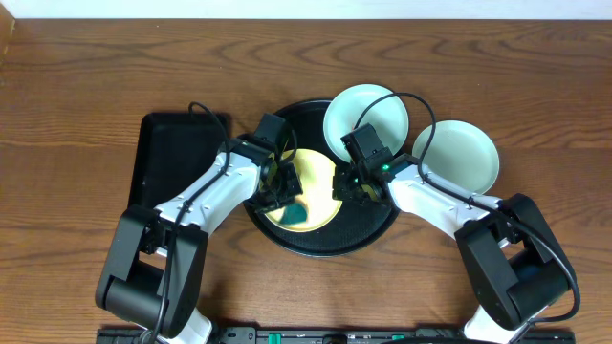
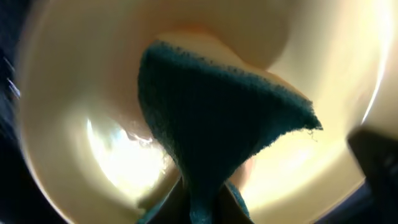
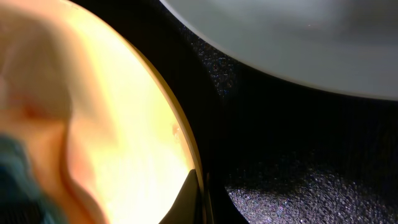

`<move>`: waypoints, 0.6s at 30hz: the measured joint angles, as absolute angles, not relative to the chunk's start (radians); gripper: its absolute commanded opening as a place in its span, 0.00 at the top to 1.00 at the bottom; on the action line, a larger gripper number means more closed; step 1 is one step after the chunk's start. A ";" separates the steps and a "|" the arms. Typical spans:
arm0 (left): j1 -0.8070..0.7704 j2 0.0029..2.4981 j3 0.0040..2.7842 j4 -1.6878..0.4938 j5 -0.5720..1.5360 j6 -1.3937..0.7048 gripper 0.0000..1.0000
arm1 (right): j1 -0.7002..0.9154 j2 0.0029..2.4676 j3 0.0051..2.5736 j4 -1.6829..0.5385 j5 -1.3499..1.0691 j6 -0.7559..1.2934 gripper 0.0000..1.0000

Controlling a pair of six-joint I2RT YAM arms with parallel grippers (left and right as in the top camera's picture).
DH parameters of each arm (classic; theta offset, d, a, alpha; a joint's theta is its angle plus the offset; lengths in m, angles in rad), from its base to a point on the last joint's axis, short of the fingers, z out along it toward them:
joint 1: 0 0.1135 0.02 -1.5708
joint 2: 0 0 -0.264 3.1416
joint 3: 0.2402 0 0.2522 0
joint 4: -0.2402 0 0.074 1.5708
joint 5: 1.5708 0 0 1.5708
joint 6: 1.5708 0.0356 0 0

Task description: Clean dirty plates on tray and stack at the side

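Note:
A pale yellow plate (image 1: 317,177) lies on the round black tray (image 1: 320,244). My left gripper (image 1: 279,191) is shut on a teal cloth (image 1: 295,215) that rests on this plate. The left wrist view shows the cloth (image 2: 217,130) fanning out from my jaws (image 2: 202,208) over the yellow plate (image 2: 81,124). My right gripper (image 1: 346,186) is shut on the plate's right rim. In the right wrist view its fingertips (image 3: 200,199) pinch the yellow plate (image 3: 124,124). One pale blue-green plate (image 1: 368,115) overlaps the tray's far right rim. Another blue-green plate (image 1: 459,153) sits on the table to the right.
A rectangular black tray (image 1: 172,158) lies left of the round tray, under my left arm. Bare wooden table (image 1: 96,76) surrounds everything. In the right wrist view, the pale plate (image 3: 298,43) hangs over the tray floor (image 3: 298,162), and a cloth corner (image 3: 15,174) shows.

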State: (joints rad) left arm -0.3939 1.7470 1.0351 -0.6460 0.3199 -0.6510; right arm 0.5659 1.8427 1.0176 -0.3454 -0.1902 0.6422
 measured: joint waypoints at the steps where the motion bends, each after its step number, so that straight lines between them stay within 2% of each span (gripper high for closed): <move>1: -0.395 1.747 1.035 -0.650 0.339 -0.651 0.92 | 0.566 1.843 1.018 -0.345 -0.190 0.642 0.99; 7: -0.406 1.747 1.034 -0.593 0.371 -0.654 0.93 | 0.566 1.843 1.018 -0.343 -0.191 0.639 0.99; 14: -0.413 1.747 1.033 -0.478 0.208 -0.656 0.92 | 0.566 1.843 1.018 -0.338 -0.191 0.639 0.99; 18: -0.398 1.747 1.037 -0.500 0.175 -0.656 0.93 | 0.566 1.843 1.018 -0.338 -0.191 0.638 0.99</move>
State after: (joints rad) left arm -0.3977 1.7470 1.0374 -0.4999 0.1749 -0.6556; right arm 0.5659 1.8431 1.0176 -0.3382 -0.1913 0.6384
